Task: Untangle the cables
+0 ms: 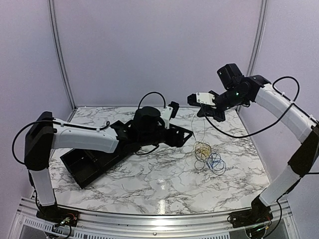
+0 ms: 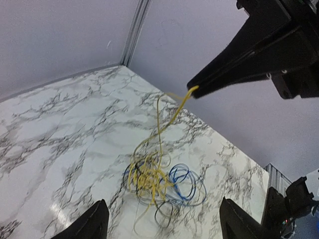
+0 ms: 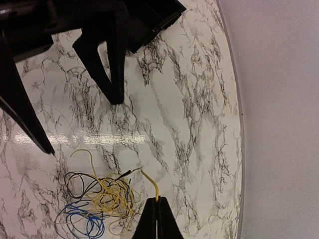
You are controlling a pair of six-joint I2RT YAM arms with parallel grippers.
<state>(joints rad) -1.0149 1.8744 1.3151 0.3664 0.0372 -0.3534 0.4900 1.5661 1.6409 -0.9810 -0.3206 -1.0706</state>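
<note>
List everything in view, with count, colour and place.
yellow cable: one, yellow, in the tangle right of the table's middle, a loop of it held up by the right arm
blue cable: one, blue, near-right side of the tangle
black cable: one, black, looped in the tangle
table: one, white marble, grey veins, under everything
tray: one, black, table's left part, under the left arm
wall panels: three, pale, behind and at both sides
left arm: one, white and black, low over the table, jaws open toward the tangle
right arm: one, white and black, raised above the tangle, jaws shut on the yellow cable
</note>
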